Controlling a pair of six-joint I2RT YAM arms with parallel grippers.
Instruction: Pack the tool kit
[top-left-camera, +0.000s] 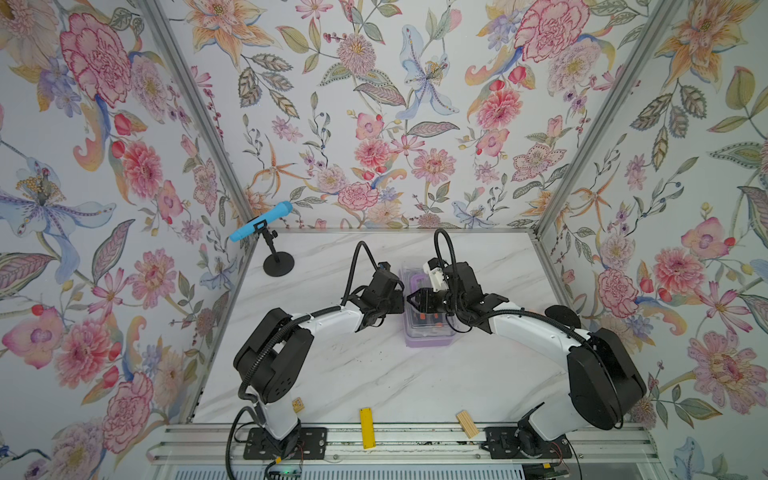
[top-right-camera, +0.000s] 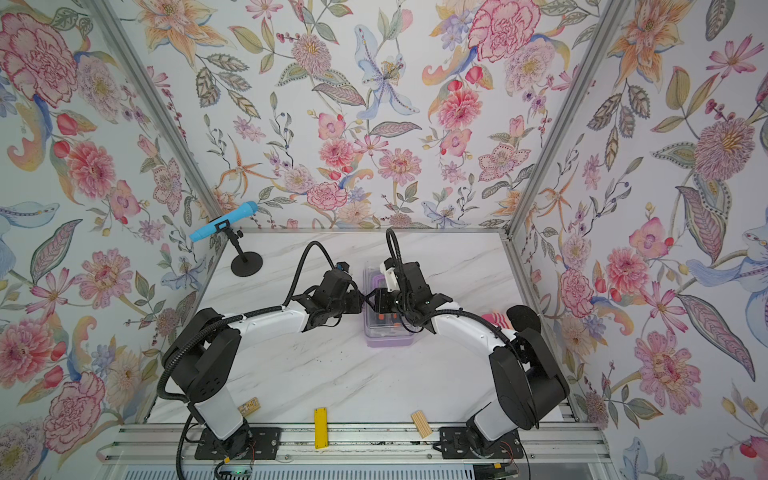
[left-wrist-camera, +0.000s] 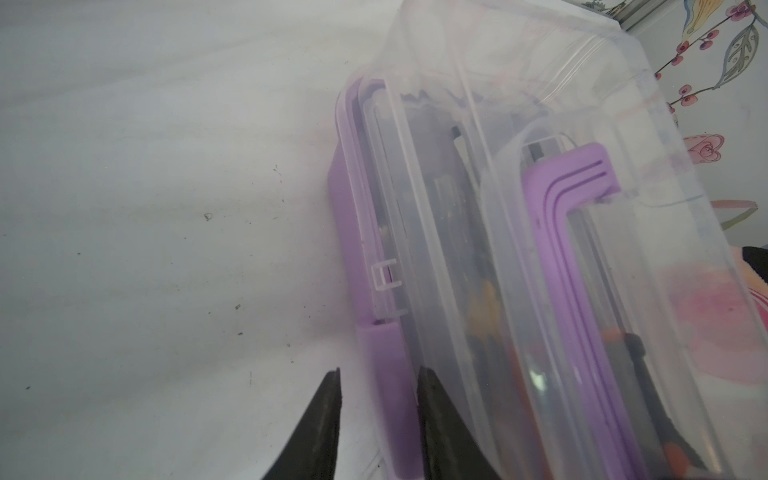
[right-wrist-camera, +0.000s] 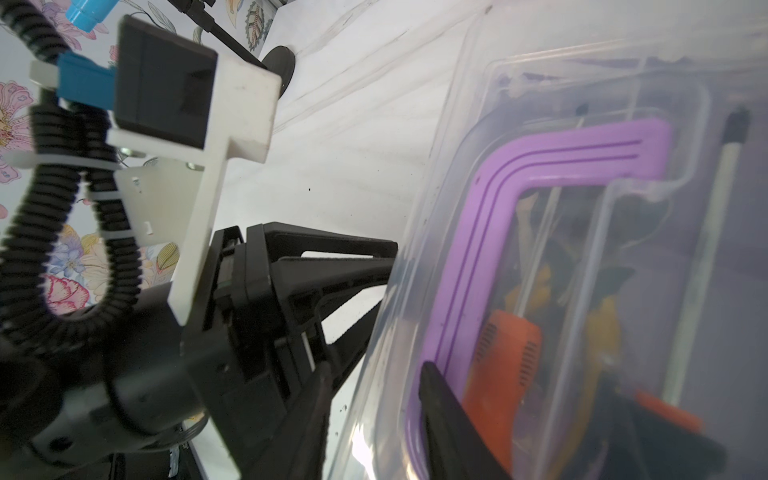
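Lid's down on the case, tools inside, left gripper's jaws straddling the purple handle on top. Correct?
One thing is off. The left gripper straddles the purple latch on the side edge of the case, not the handle on the lid. The left wrist view shows it. The lid being down and the tools inside are right.

From here I count one tool kit (top-left-camera: 428, 340), two grippers, left gripper (left-wrist-camera: 377, 374) and right gripper (right-wrist-camera: 376, 369), one blue microphone (top-left-camera: 260, 227), one yellow bar (top-left-camera: 366, 428), two wooden blocks (top-left-camera: 467, 424).
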